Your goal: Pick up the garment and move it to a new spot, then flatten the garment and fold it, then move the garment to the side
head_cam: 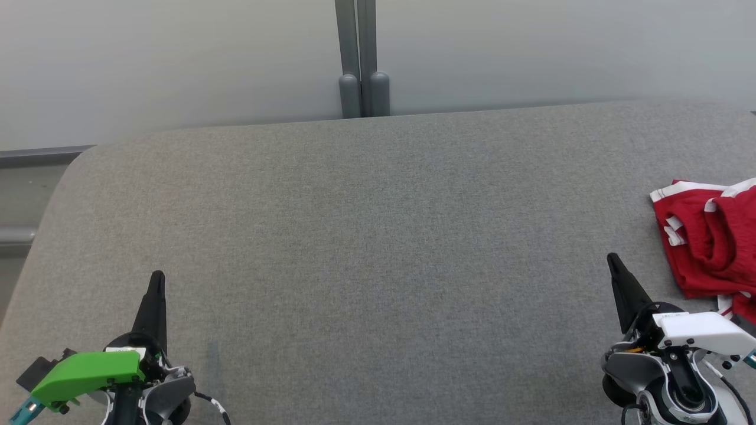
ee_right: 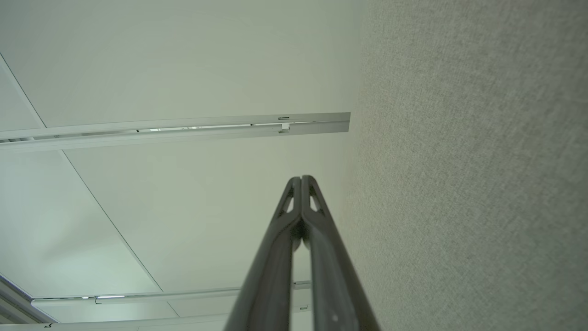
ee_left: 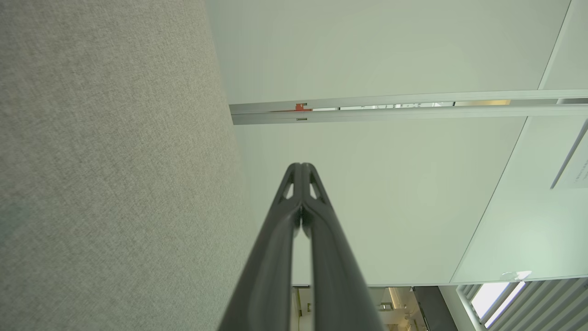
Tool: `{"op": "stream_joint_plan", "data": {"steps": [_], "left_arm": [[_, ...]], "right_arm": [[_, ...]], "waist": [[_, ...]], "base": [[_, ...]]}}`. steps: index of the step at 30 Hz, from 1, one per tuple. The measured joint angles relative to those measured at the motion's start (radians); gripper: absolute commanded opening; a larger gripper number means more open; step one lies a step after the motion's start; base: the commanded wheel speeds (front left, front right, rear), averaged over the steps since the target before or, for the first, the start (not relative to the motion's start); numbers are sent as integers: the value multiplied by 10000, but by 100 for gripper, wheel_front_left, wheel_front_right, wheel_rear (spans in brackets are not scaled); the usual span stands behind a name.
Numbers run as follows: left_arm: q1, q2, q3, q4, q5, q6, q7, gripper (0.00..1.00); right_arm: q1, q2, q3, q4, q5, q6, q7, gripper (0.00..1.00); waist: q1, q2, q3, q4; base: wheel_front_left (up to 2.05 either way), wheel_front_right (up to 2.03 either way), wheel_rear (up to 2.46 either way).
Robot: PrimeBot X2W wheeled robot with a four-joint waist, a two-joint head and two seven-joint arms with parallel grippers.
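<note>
A single red garment (head_cam: pixel 709 242) with white trim lies bunched at the right edge of a grey cloth-covered counter (head_cam: pixel 378 236), partly cut off by the head view's border. It sits near the robot's right hand (head_cam: pixel 612 258) but does not touch it. Two hands are in the picture. The left hand (head_cam: pixel 157 276), under a green wrist cover (head_cam: pixel 88 372), and the right, under a white cover (head_cam: pixel 703 330), each have their dark fingers pressed together and hold nothing. Two grey posts (head_cam: pixel 362 59) with rounded feet stand side by side against the pale wall behind the counter. In the left wrist view, a paper notice (ee_left: pixel 579 171) is fixed to a wall panel, its print too small to read.
</note>
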Motion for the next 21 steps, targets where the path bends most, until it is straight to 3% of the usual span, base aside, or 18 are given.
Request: {"op": "stream_joint_plan", "data": {"steps": [21], "left_arm": [[0, 0, 0, 0, 0, 0, 0, 0]], "right_arm": [[1, 0, 0, 0, 0, 0, 0, 0]], "waist": [[0, 0, 0, 0]], "base": [[0, 0, 0]]}}
